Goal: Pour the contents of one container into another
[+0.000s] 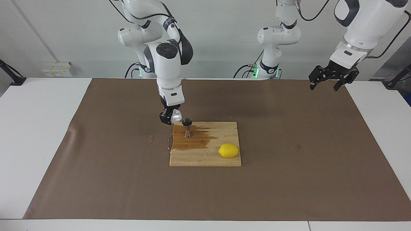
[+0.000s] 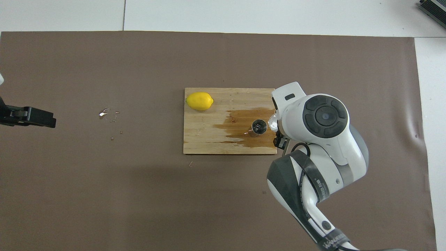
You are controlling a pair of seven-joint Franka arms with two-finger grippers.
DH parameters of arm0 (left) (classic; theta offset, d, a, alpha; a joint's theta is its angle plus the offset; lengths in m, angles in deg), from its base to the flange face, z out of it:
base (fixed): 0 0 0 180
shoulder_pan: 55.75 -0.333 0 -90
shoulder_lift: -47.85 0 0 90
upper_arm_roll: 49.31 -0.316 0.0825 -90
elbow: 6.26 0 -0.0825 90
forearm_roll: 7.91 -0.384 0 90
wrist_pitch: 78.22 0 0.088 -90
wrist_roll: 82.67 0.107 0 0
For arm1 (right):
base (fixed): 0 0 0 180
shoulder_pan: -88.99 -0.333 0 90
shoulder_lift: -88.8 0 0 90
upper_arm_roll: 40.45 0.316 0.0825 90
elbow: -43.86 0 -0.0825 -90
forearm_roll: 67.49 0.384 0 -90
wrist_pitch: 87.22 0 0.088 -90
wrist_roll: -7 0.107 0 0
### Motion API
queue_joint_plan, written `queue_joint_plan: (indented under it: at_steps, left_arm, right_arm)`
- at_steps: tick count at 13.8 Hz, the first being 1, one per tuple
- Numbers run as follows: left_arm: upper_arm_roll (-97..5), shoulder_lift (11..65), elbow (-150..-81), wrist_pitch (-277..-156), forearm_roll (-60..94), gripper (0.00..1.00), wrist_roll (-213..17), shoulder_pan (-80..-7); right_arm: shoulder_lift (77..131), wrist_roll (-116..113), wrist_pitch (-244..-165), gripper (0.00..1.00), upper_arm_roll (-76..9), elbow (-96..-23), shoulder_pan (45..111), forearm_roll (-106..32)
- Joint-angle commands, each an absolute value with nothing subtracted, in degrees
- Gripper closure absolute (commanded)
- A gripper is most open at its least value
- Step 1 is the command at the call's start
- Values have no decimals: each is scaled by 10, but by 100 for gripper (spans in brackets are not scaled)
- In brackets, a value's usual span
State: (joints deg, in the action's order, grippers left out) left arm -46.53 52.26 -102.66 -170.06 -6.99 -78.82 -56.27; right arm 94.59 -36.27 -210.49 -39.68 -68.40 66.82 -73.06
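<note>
Faceted clear cup (image 1: 176, 116) is clamped in the right gripper (image 1: 169, 118), raised over the edge of the wooden cutting board (image 1: 205, 154) at the right arm's end of the table, and it appears tipped with its mouth toward the steel jigger (image 1: 187, 127). In the overhead view the cup (image 2: 272, 122) lies at about 3 o'clock from the jigger (image 2: 259, 126), just beside its rim; whether the two touch cannot be determined. The jigger stands upright, long axis vertical, on the board corner nearest the robots, inside a dark wet stain (image 1: 196, 139) that spreads toward the board's middle. The pour therefore appears to be in progress or about to start, and it depends on the cup lip staying above the jigger's narrow open top; the stain suggests liquid can miss this small target. The right arm is much the nearer arm. The left gripper (image 1: 332, 77) waits with its fingers spread, holding nothing, over the brown mat (image 1: 289, 179) at the left arm's end of the table, well apart from the board. A lemon (image 2: 199, 101) rests on the board at about 10 o'clock from the jigger in the overhead view, well apart from it. A few small droplets (image 2: 104, 112) lie on the mat toward the left arm's end.
</note>
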Motion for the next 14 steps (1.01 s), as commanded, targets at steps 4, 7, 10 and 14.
queue_joint_plan:
  at_steps: [4, 7, 10, 14]
  left_arm:
    - [-459, 540, -1046, -1711, -76, 0, -792, -571]
    - [-459, 540, -1046, -1711, -76, 0, -792, -571]
    - [-459, 540, -1046, -1711, -76, 0, -792, -571]
    - [-459, 540, -1046, -1711, -76, 0, -792, -571]
  right_arm:
    - [949, -598, -2137, 86, -392, -691, 743, -565]
    - [953, -714, -2140, 86, -392, -693, 785, -493]
    - [965, -827, -2161, 86, -392, -715, 827, -415]
    - [999, -952, -2180, 86, -392, -729, 864, -325]
